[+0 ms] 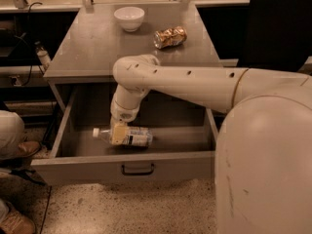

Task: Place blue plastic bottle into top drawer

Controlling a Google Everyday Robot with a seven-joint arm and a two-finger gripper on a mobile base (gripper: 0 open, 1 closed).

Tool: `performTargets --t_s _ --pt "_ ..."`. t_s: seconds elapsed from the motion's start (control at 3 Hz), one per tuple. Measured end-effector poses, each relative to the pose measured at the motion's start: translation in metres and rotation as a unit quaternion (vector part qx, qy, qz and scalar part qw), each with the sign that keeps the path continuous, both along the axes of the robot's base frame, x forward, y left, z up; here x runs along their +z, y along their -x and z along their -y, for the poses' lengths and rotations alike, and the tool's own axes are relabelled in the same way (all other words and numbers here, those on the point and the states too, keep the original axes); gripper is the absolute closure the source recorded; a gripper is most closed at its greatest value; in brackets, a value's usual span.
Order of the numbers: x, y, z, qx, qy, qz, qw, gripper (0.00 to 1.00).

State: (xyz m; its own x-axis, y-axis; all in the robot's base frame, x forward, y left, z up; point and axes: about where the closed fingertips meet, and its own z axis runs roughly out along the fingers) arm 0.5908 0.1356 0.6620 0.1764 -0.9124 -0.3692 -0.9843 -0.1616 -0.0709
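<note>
The blue plastic bottle (137,137) is clear with a white cap and a white label. It lies on its side on the floor of the open top drawer (87,165), cap pointing left. The drawer is grey metal with a small dark handle (138,169) on its front panel. My gripper (117,133) reaches down into the drawer from the cream arm and sits right at the bottle's neck end, covering part of it.
A white bowl (129,18) and a crushed golden can (170,37) stand on the grey tabletop (92,48) above the drawer. My bulky cream body (265,169) fills the right side. A person's leg and shoe (22,149) are at the left, by the drawer.
</note>
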Motion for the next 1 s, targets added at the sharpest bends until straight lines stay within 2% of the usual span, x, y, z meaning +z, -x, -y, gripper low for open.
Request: performTargets --t_s 0.67,1.0 --pt "-0.0009 0.0 -0.0022 0.001 -0.001 0.004 1.0 0.05" --pt "0.0018 -0.0067 -0.0026 -0.002 0.0 0.013 0.9999 0.0"
